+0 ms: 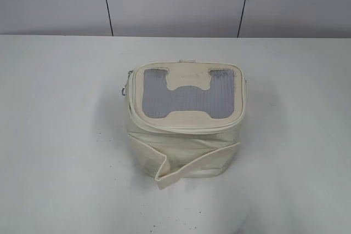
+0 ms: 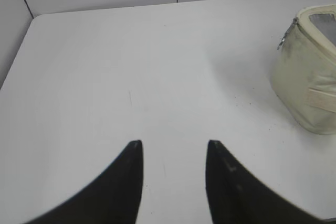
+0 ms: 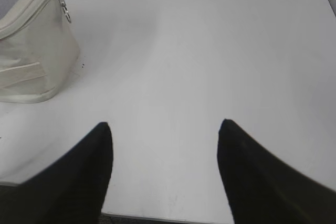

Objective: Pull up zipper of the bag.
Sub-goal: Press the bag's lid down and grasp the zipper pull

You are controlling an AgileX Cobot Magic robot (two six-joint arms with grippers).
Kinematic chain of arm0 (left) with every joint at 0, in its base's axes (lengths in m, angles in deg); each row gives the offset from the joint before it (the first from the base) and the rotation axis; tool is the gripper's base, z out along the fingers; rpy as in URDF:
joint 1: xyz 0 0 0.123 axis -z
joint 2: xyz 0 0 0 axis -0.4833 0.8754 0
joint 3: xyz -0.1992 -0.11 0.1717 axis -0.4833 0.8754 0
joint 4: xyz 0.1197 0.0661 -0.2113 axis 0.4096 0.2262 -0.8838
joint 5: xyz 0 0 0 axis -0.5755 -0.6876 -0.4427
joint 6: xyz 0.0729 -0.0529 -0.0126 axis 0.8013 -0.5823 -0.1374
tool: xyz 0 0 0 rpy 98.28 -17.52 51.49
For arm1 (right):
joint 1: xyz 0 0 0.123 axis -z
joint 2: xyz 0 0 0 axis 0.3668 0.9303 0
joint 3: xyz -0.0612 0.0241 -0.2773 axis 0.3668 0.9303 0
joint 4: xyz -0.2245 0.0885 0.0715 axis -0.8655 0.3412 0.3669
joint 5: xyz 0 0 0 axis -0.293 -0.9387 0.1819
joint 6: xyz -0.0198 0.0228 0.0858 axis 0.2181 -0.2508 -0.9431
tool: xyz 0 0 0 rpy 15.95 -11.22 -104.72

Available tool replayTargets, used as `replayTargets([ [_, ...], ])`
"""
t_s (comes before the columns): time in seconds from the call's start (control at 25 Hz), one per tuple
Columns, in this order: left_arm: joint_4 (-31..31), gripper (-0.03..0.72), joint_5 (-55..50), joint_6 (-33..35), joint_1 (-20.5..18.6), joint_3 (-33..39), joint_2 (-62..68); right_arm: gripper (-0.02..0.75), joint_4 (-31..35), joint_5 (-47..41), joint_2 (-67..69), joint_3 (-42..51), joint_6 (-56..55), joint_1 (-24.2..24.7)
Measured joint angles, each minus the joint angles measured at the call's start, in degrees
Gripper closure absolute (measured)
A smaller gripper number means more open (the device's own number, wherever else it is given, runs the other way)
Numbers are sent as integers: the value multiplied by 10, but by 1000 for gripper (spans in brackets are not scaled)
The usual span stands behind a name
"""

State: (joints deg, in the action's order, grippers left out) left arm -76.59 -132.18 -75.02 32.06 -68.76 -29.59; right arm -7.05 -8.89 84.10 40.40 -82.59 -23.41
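Note:
A cream bag (image 1: 184, 135) with a grey mesh lid panel stands mid-table. Its zipper runs round the lid rim, and a metal pull (image 1: 125, 87) hangs at the bag's left rear corner. The bag shows at the right edge of the left wrist view (image 2: 307, 72), with a pull (image 2: 286, 38) at its corner. It shows at the top left of the right wrist view (image 3: 31, 51), with a metal pull (image 3: 64, 4). My left gripper (image 2: 173, 144) is open and empty over bare table left of the bag. My right gripper (image 3: 164, 125) is open and empty right of it. Neither gripper shows in the exterior view.
The white table (image 1: 60, 135) extends around the bag to a grey panelled wall (image 1: 175, 1) behind. A loose strap (image 1: 181, 163) wraps the bag's front. The table's front edge (image 3: 157, 219) lies just below my right gripper.

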Motion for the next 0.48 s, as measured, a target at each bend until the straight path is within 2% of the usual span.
replayTargets([
  [0.24,-2,380,0,0,0,0,1,246,0,0,0,0,0,0],
  [0.48,-41,380,14,0,7,-5,56,274,0,1,13,-1,0,0],
])
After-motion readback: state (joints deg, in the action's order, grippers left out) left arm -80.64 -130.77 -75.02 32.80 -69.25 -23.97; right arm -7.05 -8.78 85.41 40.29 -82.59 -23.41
